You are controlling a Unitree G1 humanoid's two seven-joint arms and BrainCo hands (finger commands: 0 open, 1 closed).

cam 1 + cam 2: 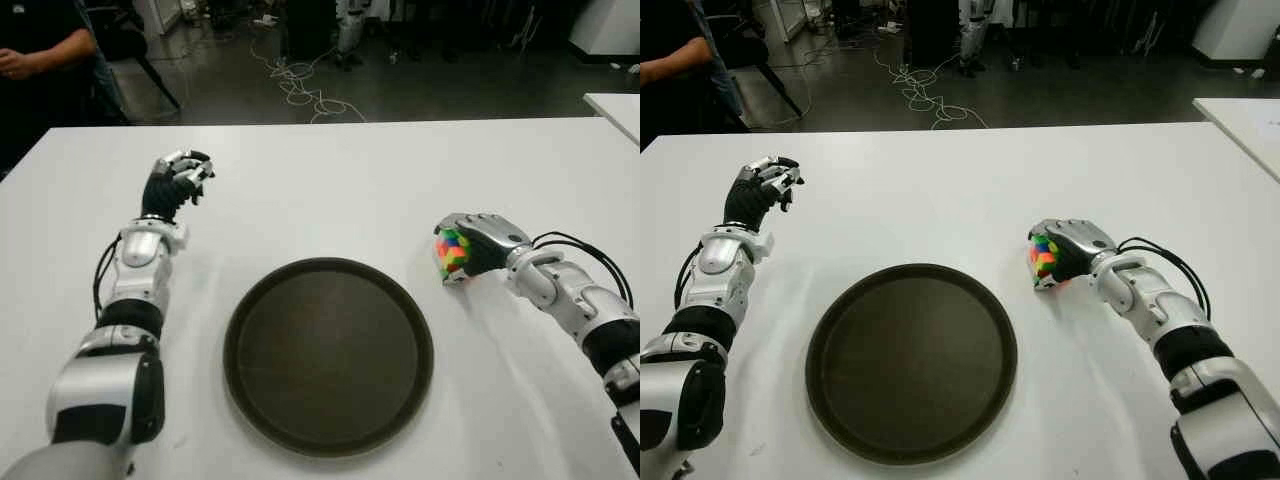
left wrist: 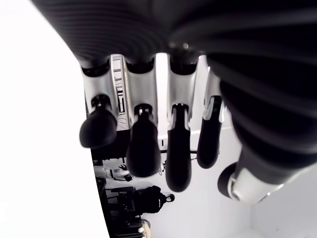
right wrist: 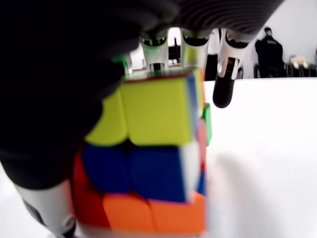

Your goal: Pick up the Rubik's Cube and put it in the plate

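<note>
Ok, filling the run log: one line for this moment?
right hand: gripping Rubik's Cube, right of plate | plate: empty | left hand: idle, curled

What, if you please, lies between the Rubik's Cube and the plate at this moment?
Only bare white table. In the left eye view, the right hand grips the Rubik's Cube just right of the plate's rim.

Multicoloured Rubik's Cube (yellow, blue, orange squares), dark brown plate, white table

Silver-and-black jointed arms, black-fingered hands, looping black cables.
</note>
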